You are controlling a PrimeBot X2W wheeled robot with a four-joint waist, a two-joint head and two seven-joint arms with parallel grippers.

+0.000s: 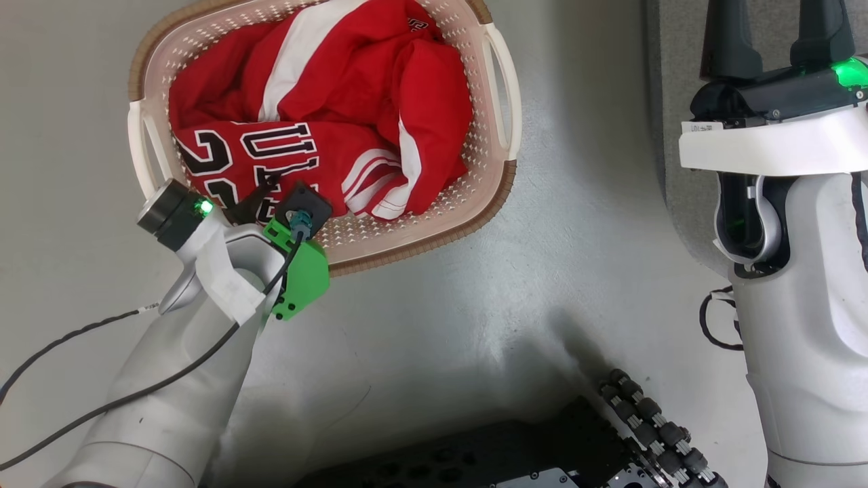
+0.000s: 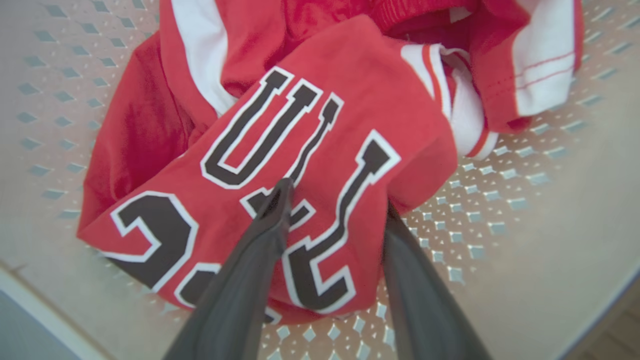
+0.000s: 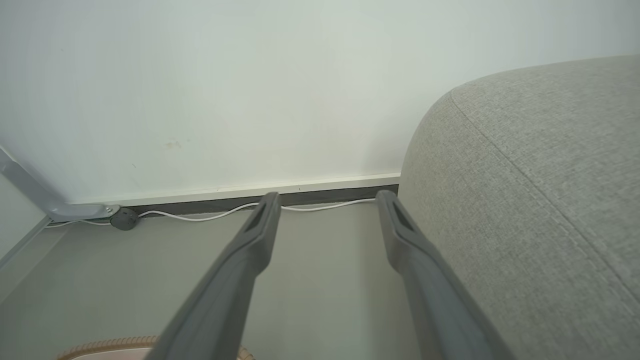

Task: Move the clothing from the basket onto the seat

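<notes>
The basket [image 1: 498, 190], cream and perforated with a brown rim, stands on the floor at upper left. Inside lies the clothing: a red jersey [image 1: 291, 156] with black-and-white lettering, and red shorts [image 1: 380, 74] with white stripes above it. My left gripper [image 1: 261, 193] reaches into the basket's near side. In the left wrist view it is closing [image 2: 336, 200], one finger lying on the jersey [image 2: 325, 100], the other at the fold's edge by the basket wall [image 2: 500, 225]. My right gripper [image 1: 773, 34] stands open and empty [image 3: 325, 197] beside the grey seat [image 3: 525, 200].
The seat's edge [image 1: 668, 135] runs down the right side of the head view. My dark base with rollers [image 1: 644, 420] sits at the bottom. A white cable [image 3: 200, 217] runs along the wall's foot, and a grey metal leg [image 3: 30, 195] stands at left.
</notes>
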